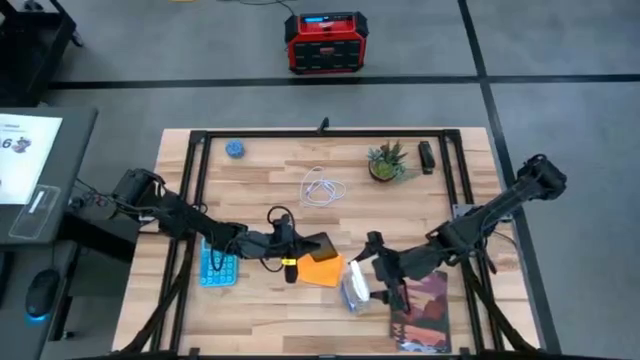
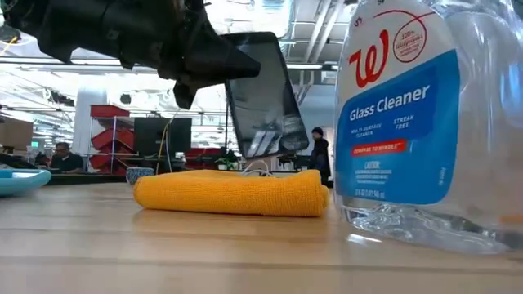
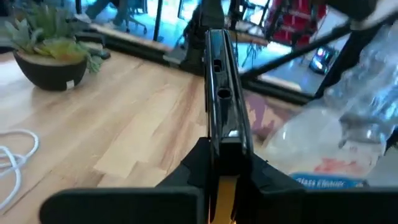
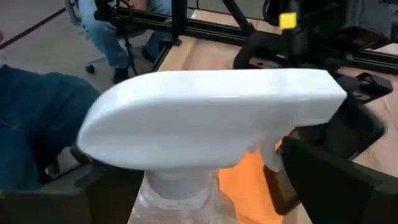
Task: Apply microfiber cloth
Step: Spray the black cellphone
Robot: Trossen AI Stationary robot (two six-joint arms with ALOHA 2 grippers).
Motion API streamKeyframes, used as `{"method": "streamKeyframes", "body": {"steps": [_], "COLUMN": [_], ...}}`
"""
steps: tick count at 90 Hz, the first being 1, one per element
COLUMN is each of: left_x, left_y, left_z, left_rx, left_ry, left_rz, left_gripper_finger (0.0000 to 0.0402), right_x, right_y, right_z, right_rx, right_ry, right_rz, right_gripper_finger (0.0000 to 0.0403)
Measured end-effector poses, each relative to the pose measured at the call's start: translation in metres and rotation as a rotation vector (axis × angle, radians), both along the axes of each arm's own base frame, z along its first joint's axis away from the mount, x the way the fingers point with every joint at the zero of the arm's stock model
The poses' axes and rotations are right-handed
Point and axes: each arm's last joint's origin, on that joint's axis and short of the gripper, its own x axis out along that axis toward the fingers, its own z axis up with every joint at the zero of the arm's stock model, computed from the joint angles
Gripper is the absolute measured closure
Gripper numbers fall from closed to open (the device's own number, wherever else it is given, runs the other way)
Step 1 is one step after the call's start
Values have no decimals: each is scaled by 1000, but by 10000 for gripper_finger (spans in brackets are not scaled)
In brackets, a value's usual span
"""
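Observation:
The orange-yellow microfiber cloth (image 1: 322, 271) (image 2: 233, 192) lies folded flat on the table near its middle. Above its far-left edge my left gripper (image 1: 300, 245) is shut on a black smartphone (image 2: 261, 94), which is raised over the cloth. My right gripper (image 1: 377, 270) is open at a clear glass cleaner bottle (image 2: 425, 122) with a white spray head (image 4: 211, 118), just right of the cloth. My left gripper pinches the smartphone's upper end between its two fingers, which press on its two flat faces. The fingers come level from the table's left. The phone hangs down, tilted, lifted clear above the cloth. My right gripper has the bottle's neck (image 4: 180, 186) between its fingers (image 4: 329, 180), just under the spray head, coming from the table's right. The fingers stand apart and do not grip it. The bottle stands upright, and its base (image 2: 409, 233) looks to be on the table.
A blue calculator (image 1: 218, 265) lies left of the cloth and a dark reddish book (image 1: 425, 312) near the front right. Farther back are a white cable (image 1: 322, 188), a potted plant (image 1: 385, 165), a small black object (image 1: 426, 157) and a blue round thing (image 1: 234, 148).

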Motion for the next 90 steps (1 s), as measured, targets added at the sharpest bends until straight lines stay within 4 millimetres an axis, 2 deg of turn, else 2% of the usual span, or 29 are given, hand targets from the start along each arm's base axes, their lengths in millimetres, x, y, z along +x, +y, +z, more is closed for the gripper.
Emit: {"method": "streamKeyframes", "body": {"steps": [29, 43, 56, 90], "left_x": [19, 27, 31, 29], "left_y": [19, 20, 19, 11], "left_z": [51, 75, 80, 73], "left_rx": [31, 75, 97, 107], "left_ry": [-87, -116, -79, -10], "left_rz": [76, 82, 76, 50], "left_gripper_finger": [392, 392, 392, 392], "right_x": [4, 8, 9, 5], "right_y": [1, -3, -5, -3], "right_z": [-1, -2, -2, -3], "right_rx": [63, 83, 89, 112], "right_ry": [-10, -7, -6, 17], "right_rz": [-27, -50, -63, -134], "right_gripper_finger": [49, 49, 49, 49]}}
